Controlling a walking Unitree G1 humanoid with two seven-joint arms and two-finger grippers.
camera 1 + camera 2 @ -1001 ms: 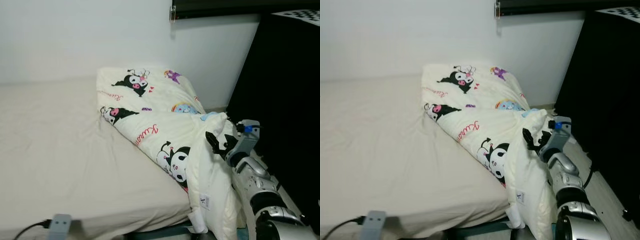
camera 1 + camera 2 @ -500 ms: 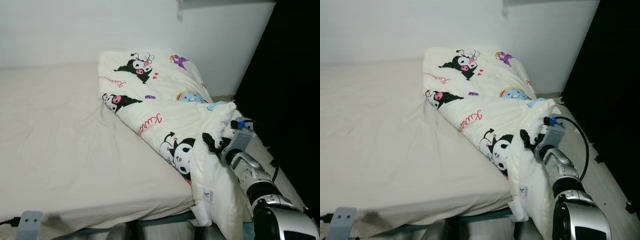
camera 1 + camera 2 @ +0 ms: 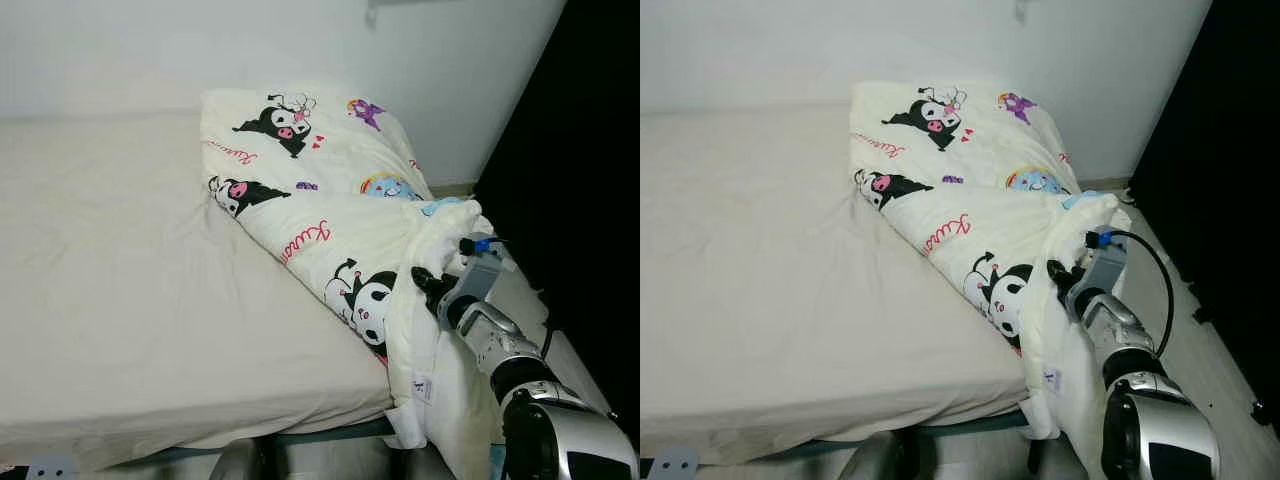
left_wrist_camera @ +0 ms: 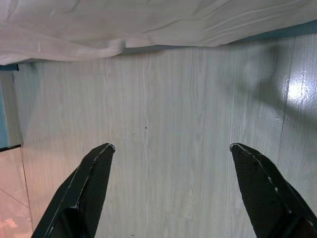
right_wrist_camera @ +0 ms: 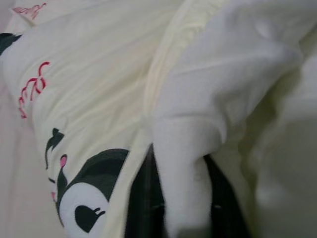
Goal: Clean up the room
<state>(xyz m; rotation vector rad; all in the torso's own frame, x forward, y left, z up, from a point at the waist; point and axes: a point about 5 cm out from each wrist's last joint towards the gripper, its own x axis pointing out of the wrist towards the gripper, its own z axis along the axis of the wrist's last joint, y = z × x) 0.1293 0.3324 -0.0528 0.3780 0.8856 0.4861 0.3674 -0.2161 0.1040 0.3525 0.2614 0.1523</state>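
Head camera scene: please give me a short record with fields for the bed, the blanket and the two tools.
bed: cream sheet, mostly bare
blanket: cream cartoon-print comforter, bunched along the bed's right side, one corner hanging over the edge
right tool: right tool shut on a fold of the comforter at the bed's edge
left tool: left tool open, idle over wooden floor

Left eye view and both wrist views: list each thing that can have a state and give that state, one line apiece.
Quilt: folded over, bunched at the bed's corner, edge hanging down.
Bed sheet: spread flat, lightly wrinkled.
Right gripper: shut on a fold of the quilt.
Left gripper: open, over bare floor.
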